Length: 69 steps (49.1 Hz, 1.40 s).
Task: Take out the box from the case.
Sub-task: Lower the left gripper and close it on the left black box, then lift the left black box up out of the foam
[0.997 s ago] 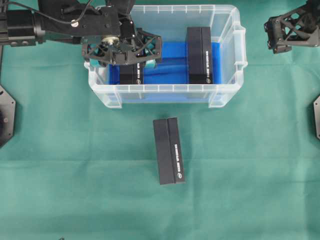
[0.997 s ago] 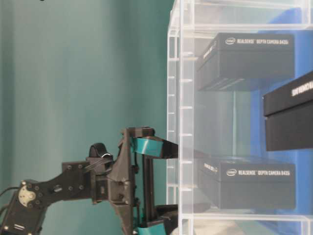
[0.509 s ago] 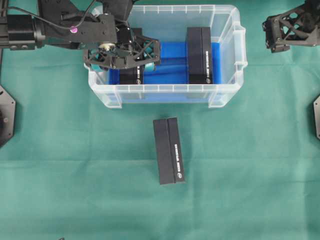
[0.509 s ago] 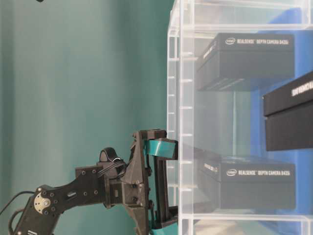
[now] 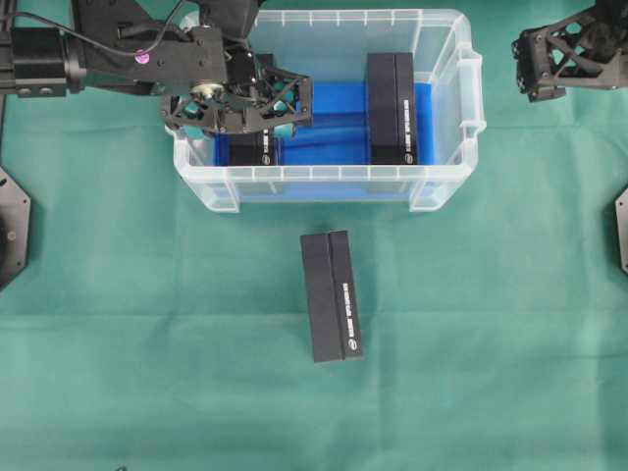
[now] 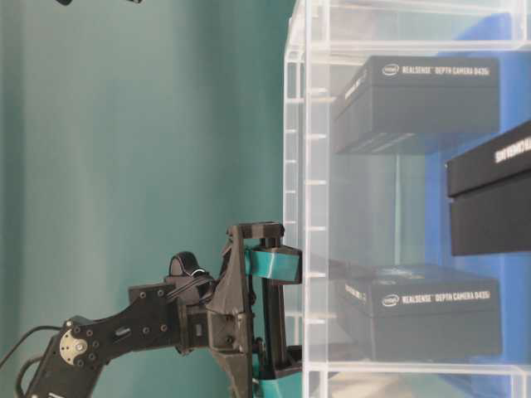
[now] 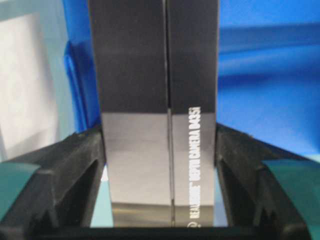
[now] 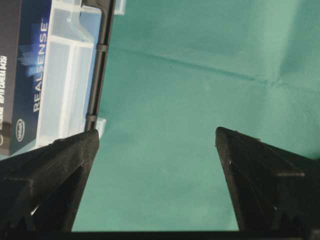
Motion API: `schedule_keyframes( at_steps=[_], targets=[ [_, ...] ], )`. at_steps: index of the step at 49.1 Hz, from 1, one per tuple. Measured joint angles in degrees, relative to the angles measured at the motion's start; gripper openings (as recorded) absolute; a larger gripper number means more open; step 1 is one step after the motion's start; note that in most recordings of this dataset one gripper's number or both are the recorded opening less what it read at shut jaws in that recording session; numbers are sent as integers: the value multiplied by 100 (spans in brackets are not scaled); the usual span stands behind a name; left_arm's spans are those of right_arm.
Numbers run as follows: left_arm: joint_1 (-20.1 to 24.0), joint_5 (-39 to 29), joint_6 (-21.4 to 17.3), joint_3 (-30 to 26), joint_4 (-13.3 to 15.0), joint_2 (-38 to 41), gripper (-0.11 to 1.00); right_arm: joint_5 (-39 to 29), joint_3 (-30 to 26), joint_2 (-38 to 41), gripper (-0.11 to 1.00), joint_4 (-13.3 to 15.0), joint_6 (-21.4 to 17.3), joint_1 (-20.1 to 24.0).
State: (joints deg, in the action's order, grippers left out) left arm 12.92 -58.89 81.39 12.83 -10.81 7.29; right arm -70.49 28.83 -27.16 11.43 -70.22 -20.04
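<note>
Left hand [image 5: 253,106] reaches down into the case [image 5: 446,182] at its left end, its fingers [image 7: 80,165] set on both long sides of a black box [image 7: 160,100]. In the wrist view the black finger faces sit flush against the box's sides, so the hand grips the box. That box lies on the blue cloth [image 5: 334,123] lining the case bottom, close to the left wall, still inside. A second box [image 5: 392,108] lies in the right half of the case, well apart from the first. A third box [image 5: 331,295] lies outside on the green tabletop [image 5: 147,343], in front of the case. From table level the left hand shows against the case's clear wall, teal pads [image 6: 274,264] at the rim. Right hand [image 5: 549,64] hangs over the tabletop to the right of the case, jaws wide and holding nothing.
</note>
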Motion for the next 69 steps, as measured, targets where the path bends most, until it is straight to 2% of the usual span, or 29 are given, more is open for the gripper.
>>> schedule_keyframes(
  at_steps=[36,56,69],
  targets=[
    [9,-9,-26,62,-9,-88,60,0,0,0,93,-9,0,26],
    [-62,-677,-53,-105,-18,-290,60,149,0,0,93,0,0,26],
    [-88,-1204,-62,-457,-18,-606,60,167,-9,0,93,0,0,26]
  ],
)
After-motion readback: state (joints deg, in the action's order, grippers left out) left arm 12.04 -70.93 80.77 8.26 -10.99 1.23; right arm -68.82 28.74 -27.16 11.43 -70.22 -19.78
